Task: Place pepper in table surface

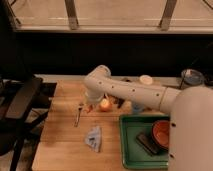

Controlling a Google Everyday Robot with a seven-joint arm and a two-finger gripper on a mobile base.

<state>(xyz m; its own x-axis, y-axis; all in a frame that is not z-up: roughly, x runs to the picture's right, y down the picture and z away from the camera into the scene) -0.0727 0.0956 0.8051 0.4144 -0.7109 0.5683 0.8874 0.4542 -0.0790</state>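
Observation:
My gripper (90, 107) points down at the table surface (60, 145), left of centre, at the end of the white arm that reaches in from the right. It is shut, and a small red-orange tip showing at its fingertips looks like the pepper (89, 110), clear above the wood. Most of the pepper is hidden by the fingers. Just right of the gripper lies a round yellow-orange fruit (105, 104).
A thin dark utensil (78, 116) lies left of the gripper, and a blue-grey crumpled packet (93, 137) lies nearer the front. The green tray (128, 152) at the right holds an orange bowl (161, 132) and a dark block (145, 142). A black chair (20, 102) stands beside the table's left edge.

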